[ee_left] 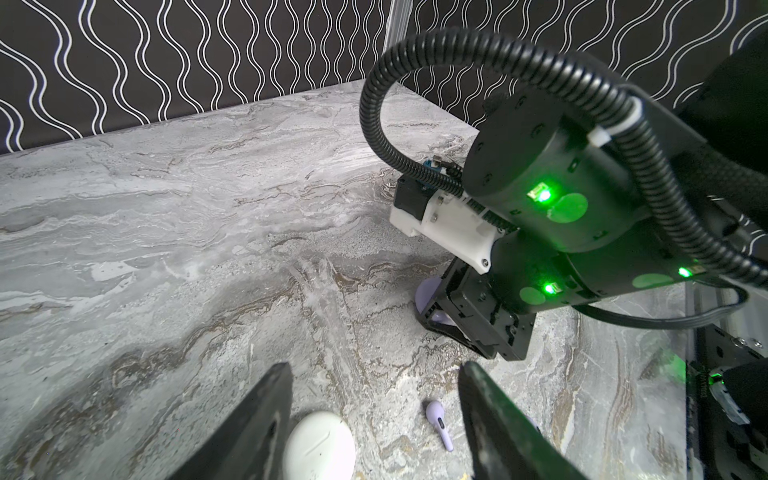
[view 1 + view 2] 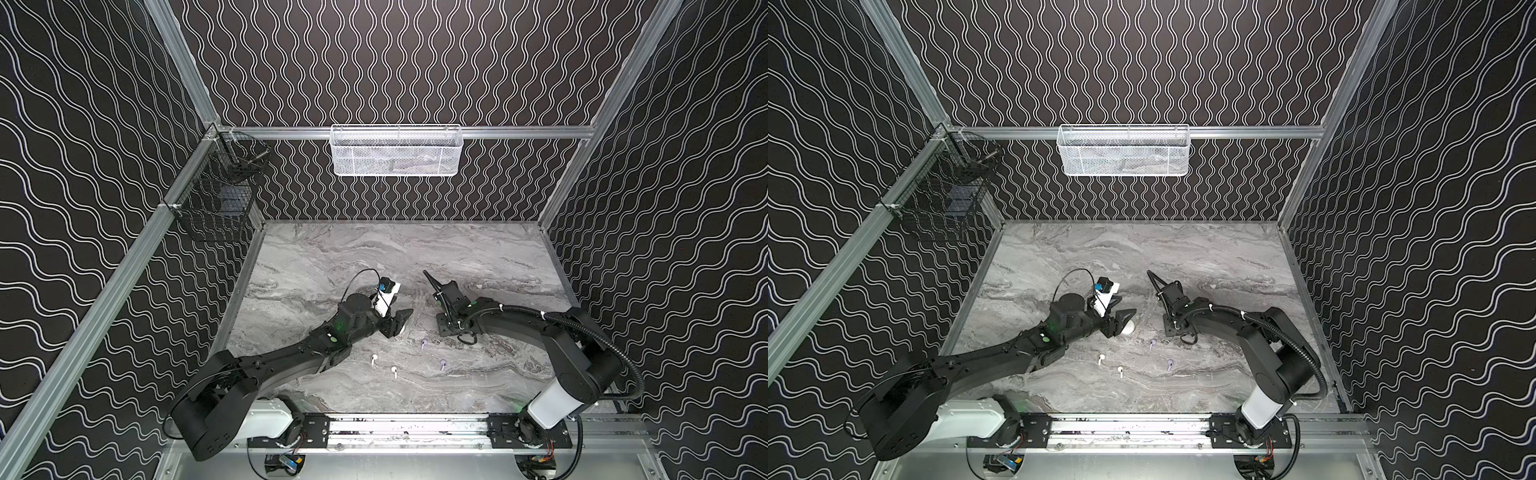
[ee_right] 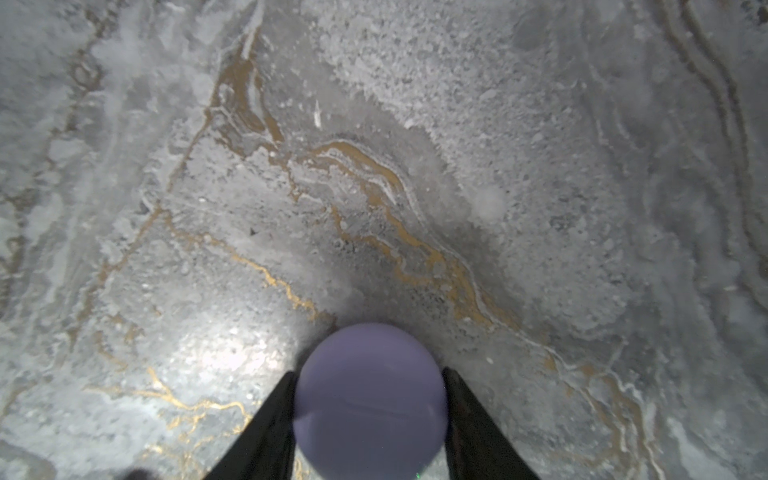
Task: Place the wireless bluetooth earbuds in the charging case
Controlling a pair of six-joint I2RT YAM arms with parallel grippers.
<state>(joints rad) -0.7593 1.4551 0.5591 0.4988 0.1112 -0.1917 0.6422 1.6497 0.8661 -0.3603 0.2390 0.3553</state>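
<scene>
Top views are evenly lit and sharp, bowing at edges. Right wrist view is soft; glare marks the desk (image 3: 224, 353); lavender case (image 3: 370, 399) is blurred.

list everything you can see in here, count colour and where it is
table: 1, grey marble, cell floor
white earbuds: 2, white, loose near the table's front
lavender earbuds: 2, lavender, right of the white pair
white case: 1, white, mid-table
lavender case: 1, lavender, right of the white case
white mesh basket: 1, white, back rail
black wire basket: 1, black, left rail
left gripper: 1, black, open over the white case
right gripper: 1, black, fingers against both sides of the lavender case
</scene>
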